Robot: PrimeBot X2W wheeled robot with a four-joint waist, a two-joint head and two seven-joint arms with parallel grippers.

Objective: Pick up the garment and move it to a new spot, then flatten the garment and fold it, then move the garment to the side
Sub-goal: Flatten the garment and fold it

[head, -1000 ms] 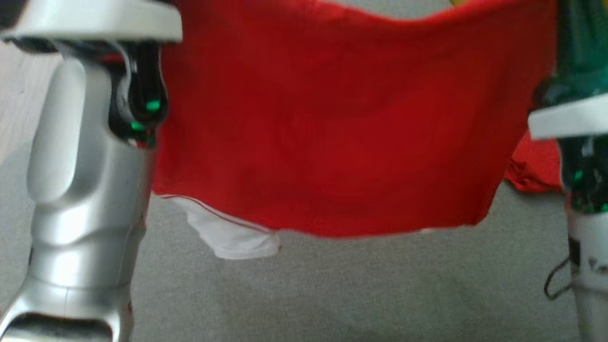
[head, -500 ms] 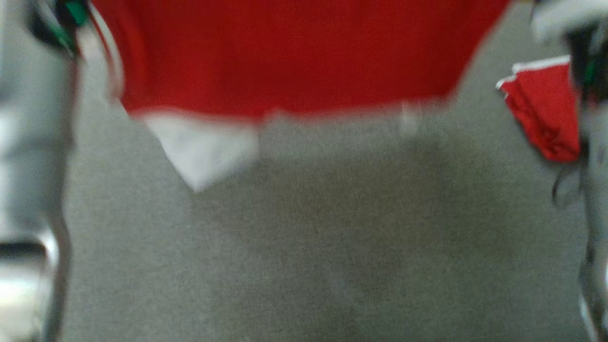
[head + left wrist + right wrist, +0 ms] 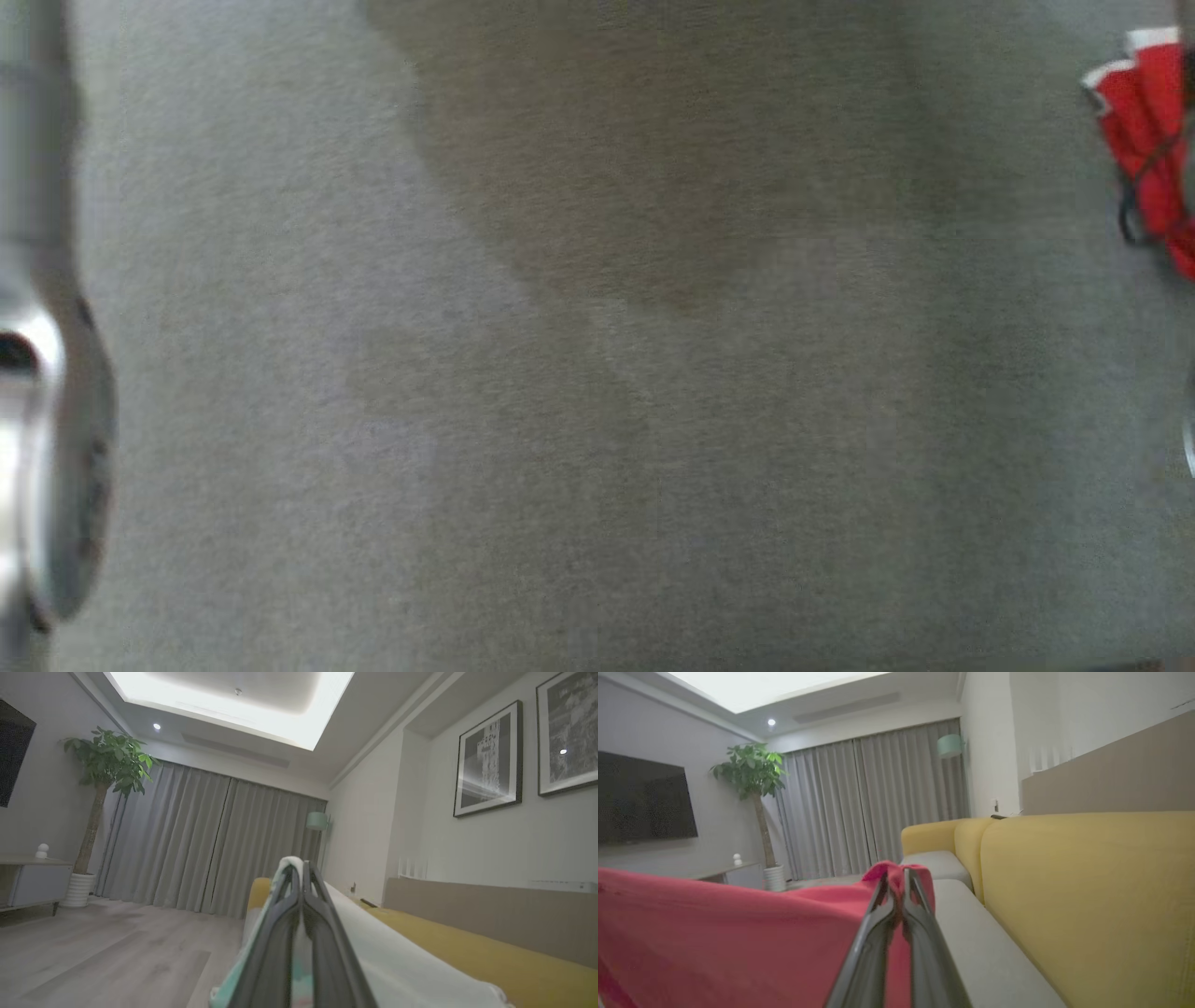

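The garment is red with white parts. In the right wrist view its red cloth (image 3: 738,933) stretches away to the left, and my right gripper (image 3: 896,872) is shut on a bunched corner of it. My left gripper (image 3: 302,865) is shut on a pale, white fold of the garment (image 3: 402,961) that drapes to the right of the fingers. In the blurred head view another red, white-edged garment (image 3: 1144,121) lies folded at the top right edge, and my silver left forearm (image 3: 47,373) runs down the left edge. A shadow lies on the grey cushion (image 3: 597,420) below.
A yellow sofa back (image 3: 1087,896) rises beside the grey seat (image 3: 985,952). A potted plant (image 3: 107,765), a low cabinet (image 3: 32,882), grey curtains (image 3: 210,844) and a wooden floor (image 3: 117,952) lie beyond. A black cable (image 3: 1131,219) loops at the head view's right edge.
The head view has shifted and blurred, so the camera has moved. The spread red cloth has left the top of that view; just the other, folded garment remains at the right. Both grips persist.
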